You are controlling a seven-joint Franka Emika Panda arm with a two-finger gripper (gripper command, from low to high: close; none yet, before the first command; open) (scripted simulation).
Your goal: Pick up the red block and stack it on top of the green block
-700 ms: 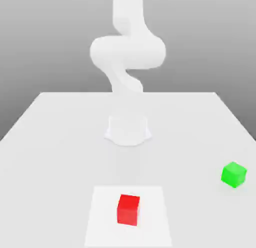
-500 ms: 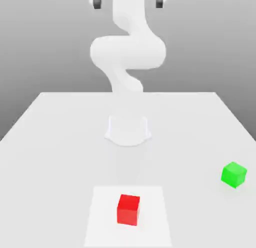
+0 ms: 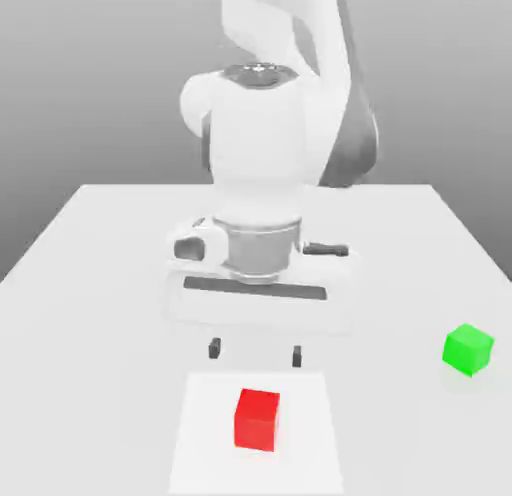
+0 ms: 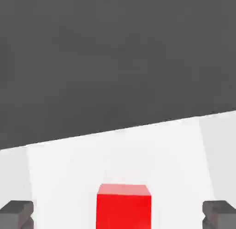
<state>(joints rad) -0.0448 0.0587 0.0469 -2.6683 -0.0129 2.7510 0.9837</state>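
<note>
Two-finger gripper parted wide, nothing between the fingertips; jaws stand well clear of each other, as wide as they seem likely to need. Small bright-red matte cube sits below the tool, upright on a flat white square patch of the pale table. In the hand view the cube lies between the two dark fingertips, with space on either side.

Step in hand, as I judge it: reach down for the red cube. Best done by centring over it first, squaring the fingers to two opposite side faces, then lowering straight, still open, until the pads flank the middle of the block. Close evenly; a skewed approach could catch a top edge or turn the cube. Lift clear before any sideways travel.

Looks: red cube plain, sharp-edged, unmarked, its top and side faces in slightly different reds. Small bright-green matte cube, about equal in size, rests well apart from the tool, off towards the exterior view's right, its top bare for stacking.
</note>
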